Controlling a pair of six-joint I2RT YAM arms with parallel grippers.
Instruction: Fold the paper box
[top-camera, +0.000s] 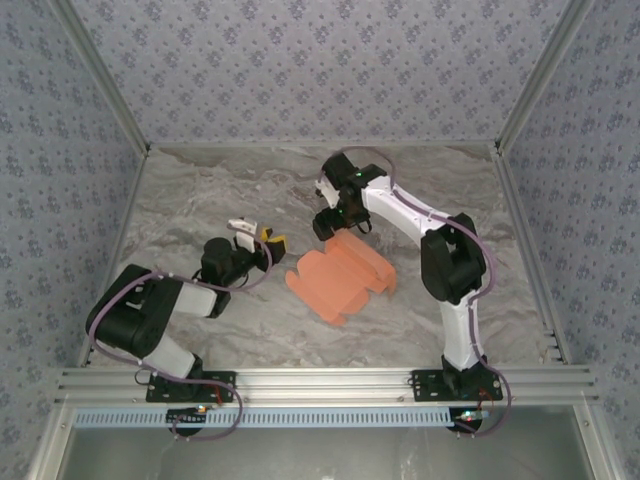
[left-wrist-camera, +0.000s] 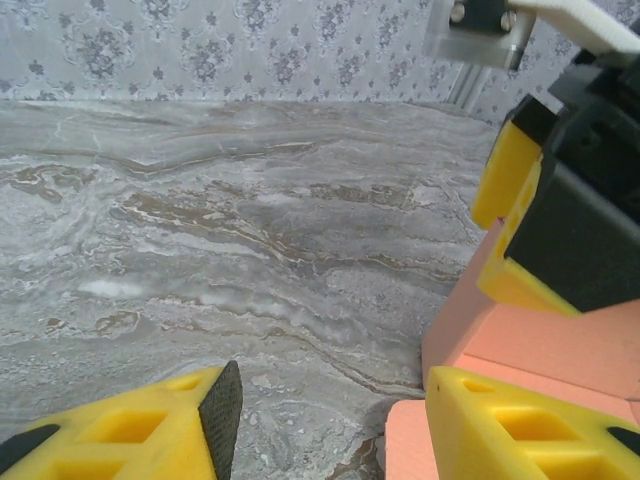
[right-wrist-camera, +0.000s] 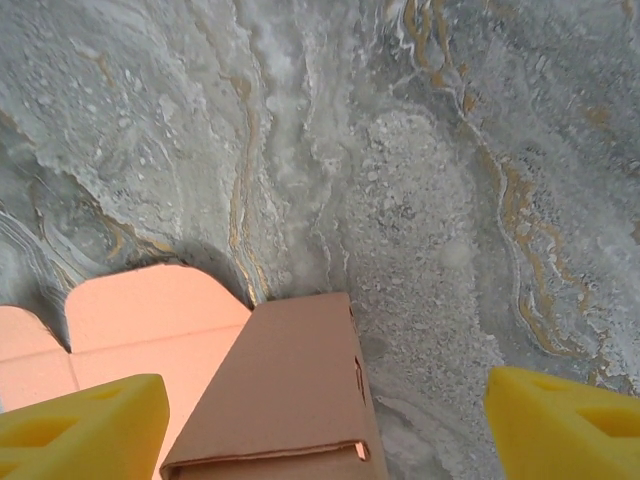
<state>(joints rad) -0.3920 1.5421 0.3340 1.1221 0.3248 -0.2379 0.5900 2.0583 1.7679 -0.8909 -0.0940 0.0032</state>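
We found the paper box (top-camera: 340, 282) lying mid-worktop (top-camera: 200, 200), its raised wall running from far left to near right. The right claw (right-wrist-camera: 325, 395) hung wide and empty over that wall's far end. The left claw (left-wrist-camera: 320, 420), half spread and empty, sat just left of the box.

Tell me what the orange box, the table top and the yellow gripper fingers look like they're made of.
The paper box: thin cardboard, matte salmon-orange, with crisp fold lines and die-cut rounded flaps. The table: a grey marble-patterned top with tan veins; whether it is real stone or a printed sheet, I cannot tell. The yellow fingers: matte plastic by the look, with hollow pockets in them, possibly printed.
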